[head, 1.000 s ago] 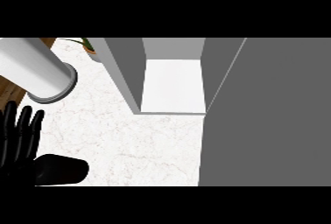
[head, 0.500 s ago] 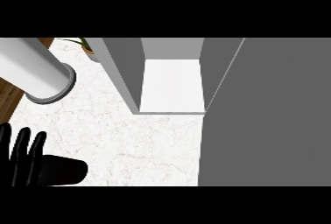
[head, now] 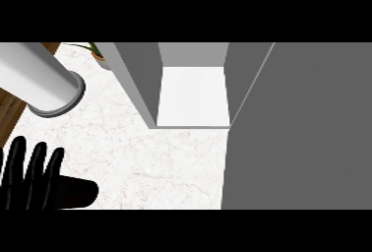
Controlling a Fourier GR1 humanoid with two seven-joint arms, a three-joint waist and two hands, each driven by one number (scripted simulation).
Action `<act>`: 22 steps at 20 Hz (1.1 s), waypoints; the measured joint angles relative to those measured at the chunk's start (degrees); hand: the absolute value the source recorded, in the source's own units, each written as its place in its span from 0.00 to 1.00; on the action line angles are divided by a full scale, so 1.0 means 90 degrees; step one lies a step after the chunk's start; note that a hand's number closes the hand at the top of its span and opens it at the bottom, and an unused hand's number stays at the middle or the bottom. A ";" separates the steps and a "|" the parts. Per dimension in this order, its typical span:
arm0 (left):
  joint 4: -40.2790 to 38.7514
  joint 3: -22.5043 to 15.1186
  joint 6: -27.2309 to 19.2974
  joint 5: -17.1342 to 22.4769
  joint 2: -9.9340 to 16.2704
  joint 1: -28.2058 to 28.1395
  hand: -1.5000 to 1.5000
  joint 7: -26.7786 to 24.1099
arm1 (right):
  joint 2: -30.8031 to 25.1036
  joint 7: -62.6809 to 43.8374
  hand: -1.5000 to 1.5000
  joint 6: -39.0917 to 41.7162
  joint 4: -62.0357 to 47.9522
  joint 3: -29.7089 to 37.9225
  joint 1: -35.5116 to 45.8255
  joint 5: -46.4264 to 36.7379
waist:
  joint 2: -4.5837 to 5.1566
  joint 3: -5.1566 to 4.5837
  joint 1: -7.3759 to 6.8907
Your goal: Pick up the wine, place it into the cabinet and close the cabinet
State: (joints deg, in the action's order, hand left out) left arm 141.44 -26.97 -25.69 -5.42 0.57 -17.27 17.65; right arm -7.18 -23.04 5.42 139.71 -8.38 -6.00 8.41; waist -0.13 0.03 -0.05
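The dark wine bottle lies on its side at the lower left, just behind the fingers and reaching out to their right. The cabinet [head: 190,93] stands open at the top centre, its white shelf bare, and its grey door [head: 301,128] fills the right side. The left hand [head: 33,179] shows at the lower left over the white marble counter [head: 152,162], fingers straight and pointing up, holding nothing. A white cylinder stands at the upper left, near a potted plant [head: 98,51]
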 measured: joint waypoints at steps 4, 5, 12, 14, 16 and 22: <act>0.0066 0.0040 -0.0219 -0.0053 0.0147 -0.0011 0.00 0.0281 | -0.0007 -0.0108 0.00 -0.0028 0.0020 0.0003 0.0080 -0.0087 | -0.0005 0.0000 -0.0016; 0.0072 0.0016 -0.0273 -0.0059 0.0166 -0.0064 0.00 0.0263 | 0.0016 -0.0186 0.00 -0.0078 0.0041 -0.0027 0.0114 -0.0097 | -0.0007 0.0000 -0.0019; 0.0159 0.0504 -0.0481 -0.0031 0.0539 -0.0059 0.00 0.0587 | 0.0024 -0.0501 0.00 -0.0253 0.0146 -0.0039 0.0360 -0.0192 | -0.0013 -0.0001 -0.0026; 0.0175 0.0711 -0.0483 0.0002 0.0666 -0.0095 0.00 0.0638 | 0.0014 -0.0633 0.00 -0.0321 0.0133 0.0040 0.0560 -0.0214 | -0.0011 -0.0003 -0.0041; 0.0199 0.0930 -0.0501 0.0036 0.0783 -0.0166 0.00 0.0655 | -0.0004 -0.0555 0.00 -0.0261 0.0145 0.0092 0.0432 -0.0213 | -0.0017 -0.0001 -0.0039; 0.0177 0.1664 -0.0404 0.0295 0.0975 -0.0334 0.00 0.0553 | -0.0002 -0.0693 0.00 -0.0309 0.0219 -0.0006 0.0446 -0.0263 | -0.0022 -0.0007 -0.0038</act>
State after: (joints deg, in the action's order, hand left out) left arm 143.03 -11.99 -29.32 -2.77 9.35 -20.27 22.62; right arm -7.19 -29.28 2.64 141.68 -8.43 -1.99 6.04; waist -0.33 -0.04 -0.39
